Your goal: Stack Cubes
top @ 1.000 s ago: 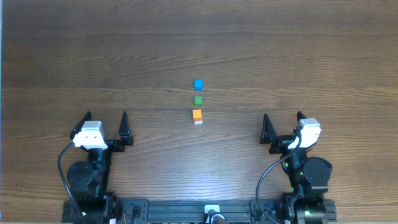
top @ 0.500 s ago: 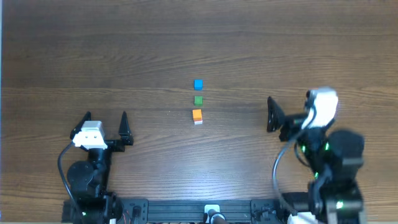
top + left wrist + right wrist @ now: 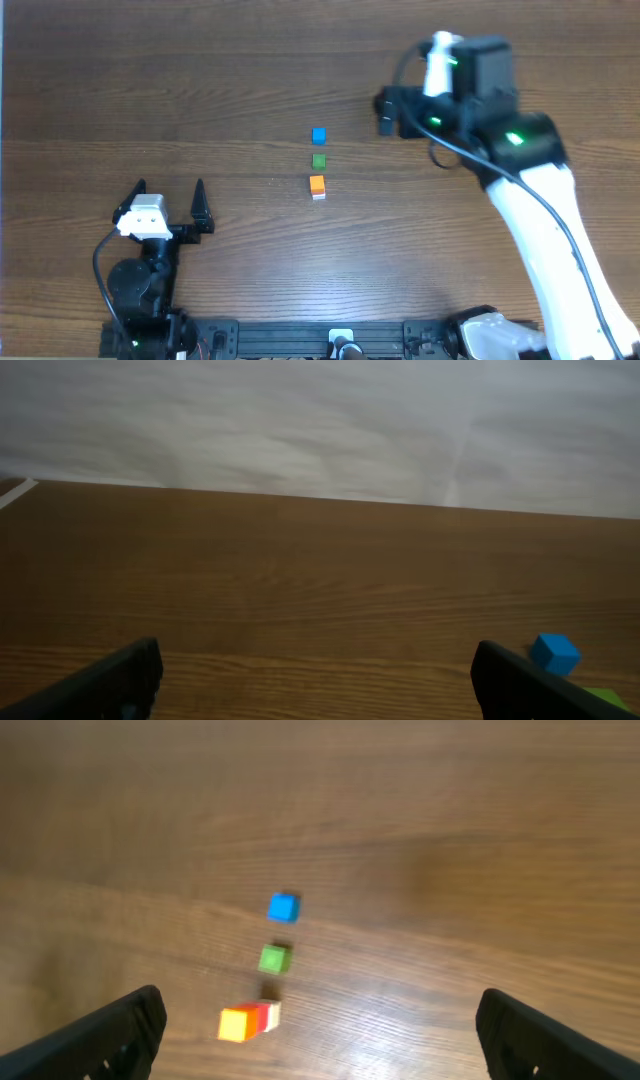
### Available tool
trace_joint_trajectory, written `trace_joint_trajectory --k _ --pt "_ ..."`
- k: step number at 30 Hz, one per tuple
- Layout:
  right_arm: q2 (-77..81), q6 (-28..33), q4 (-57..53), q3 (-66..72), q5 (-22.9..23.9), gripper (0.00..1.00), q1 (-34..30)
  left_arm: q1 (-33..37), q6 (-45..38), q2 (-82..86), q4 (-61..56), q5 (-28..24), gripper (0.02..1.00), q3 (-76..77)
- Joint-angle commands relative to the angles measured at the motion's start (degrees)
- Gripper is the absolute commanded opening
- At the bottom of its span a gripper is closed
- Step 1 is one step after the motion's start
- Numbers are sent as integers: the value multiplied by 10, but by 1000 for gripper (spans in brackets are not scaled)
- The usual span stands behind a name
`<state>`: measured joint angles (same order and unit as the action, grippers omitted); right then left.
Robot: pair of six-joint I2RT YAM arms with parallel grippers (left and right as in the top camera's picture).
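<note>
Three small cubes lie in a short row mid-table: a blue cube (image 3: 318, 135) farthest back, a green cube (image 3: 318, 160) in the middle, and an orange cube (image 3: 317, 184) nearest the arms. A red and white sliver shows at the orange cube's side (image 3: 268, 1015). My right gripper (image 3: 385, 112) hangs raised and open, to the right of the row. From its wrist view the blue cube (image 3: 284, 907), green cube (image 3: 274, 958) and orange cube (image 3: 238, 1023) lie far below. My left gripper (image 3: 170, 192) rests open near its base, with the blue cube (image 3: 554, 653) off to its right.
The wooden table (image 3: 200, 80) is bare around the cubes. A pale wall (image 3: 320, 420) rises behind its far edge. The right arm's white link (image 3: 550, 230) stretches over the table's right side.
My right arm has risen from its rest by the base and swung up the table to a spot right of the blue cube. The left arm and the cubes have not moved.
</note>
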<state>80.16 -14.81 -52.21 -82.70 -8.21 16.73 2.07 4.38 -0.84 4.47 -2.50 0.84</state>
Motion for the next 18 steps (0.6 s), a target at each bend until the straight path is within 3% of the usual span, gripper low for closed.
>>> trace_joint_trajectory --k 1,10,18 --pt "97 -48 -24 -66 49 991 68 3 8 5 -2 5 1000 -5" --pt "278 -142 -90 -152 68 993 162 3 8 5 -2 5 998 -5" --pt "374 -169 -85 -179 68 991 188 3 8 5 -2 5 1000 -5"
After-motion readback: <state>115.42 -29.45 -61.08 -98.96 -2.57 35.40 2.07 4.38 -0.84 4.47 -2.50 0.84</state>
